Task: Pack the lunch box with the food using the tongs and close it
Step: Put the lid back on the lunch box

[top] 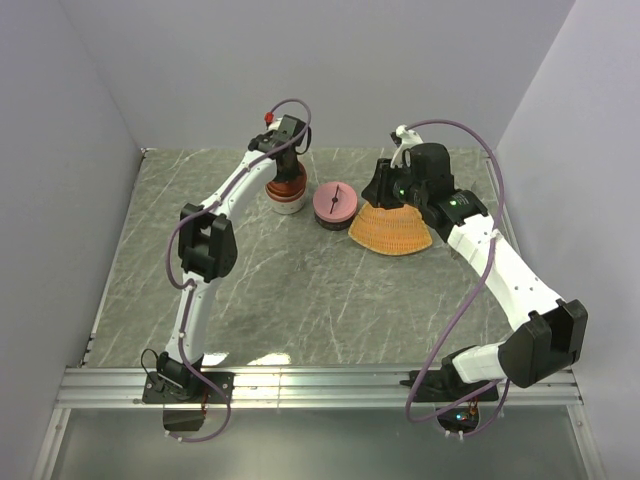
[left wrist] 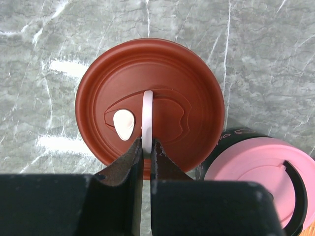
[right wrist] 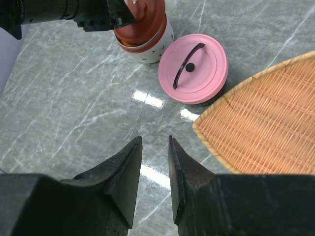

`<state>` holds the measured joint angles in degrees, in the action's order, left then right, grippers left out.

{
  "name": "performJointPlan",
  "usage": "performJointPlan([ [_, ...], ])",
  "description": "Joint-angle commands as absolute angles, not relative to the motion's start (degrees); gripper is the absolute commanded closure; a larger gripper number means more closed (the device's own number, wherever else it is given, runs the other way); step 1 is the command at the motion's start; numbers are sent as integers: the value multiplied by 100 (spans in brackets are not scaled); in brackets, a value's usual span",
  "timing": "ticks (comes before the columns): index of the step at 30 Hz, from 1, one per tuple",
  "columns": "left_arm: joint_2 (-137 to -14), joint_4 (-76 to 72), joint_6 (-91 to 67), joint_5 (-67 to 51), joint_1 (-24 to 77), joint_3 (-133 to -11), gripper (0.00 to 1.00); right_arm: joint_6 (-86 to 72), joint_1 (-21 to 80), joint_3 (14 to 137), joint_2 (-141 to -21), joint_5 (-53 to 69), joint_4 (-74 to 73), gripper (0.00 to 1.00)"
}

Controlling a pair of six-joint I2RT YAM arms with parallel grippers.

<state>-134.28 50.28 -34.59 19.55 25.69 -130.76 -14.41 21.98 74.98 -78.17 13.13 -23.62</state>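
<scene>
Left claw (left wrist: pixel 146 143) is pressed together on the thin white handle (left wrist: pixel 147 105) of the red lid (left wrist: pixel 187 83). The lid tops the white pot (right wrist: pixel 156 49) at the far side of the desk (top: pixel 300 300). A pink-lidded pot (right wrist: pixel 204 69) stands just right of it. Right claw (right wrist: pixel 155 142) hangs slightly spread and empty beside the woven tray (right wrist: pixel 266 123). No tongs or food are visible in any view. Risk: the pinch is narrow, so the handle may slip. A tight lid may also tip the pot into its neighbour.

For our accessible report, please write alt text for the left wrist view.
The left gripper is shut on the thin white handle of a round red-brown lid. A round pink lid is beside it; the table is grey marble.
</scene>
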Motion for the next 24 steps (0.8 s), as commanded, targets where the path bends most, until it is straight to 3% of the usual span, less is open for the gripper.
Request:
performJointPlan([
  [1,-13368,5413,-3428,1960,2549,-12849,100,-1362,2188,7752,-7831,1327,-2276,64],
  [4,-13605,5870,-3533,1969,2549,-13314,100,-1362,2188,7734,-7831,1318,-2268,64],
  [10,-13044,5748,-3682,1925,2549,-12631,100,-1354,2188,7717,-7831,1301,-2276,64],
  [24,-12920,6354,-3858,1723,2540,-13289,100,-1362,2180,7699,-7813,1301,-2268,64],
])
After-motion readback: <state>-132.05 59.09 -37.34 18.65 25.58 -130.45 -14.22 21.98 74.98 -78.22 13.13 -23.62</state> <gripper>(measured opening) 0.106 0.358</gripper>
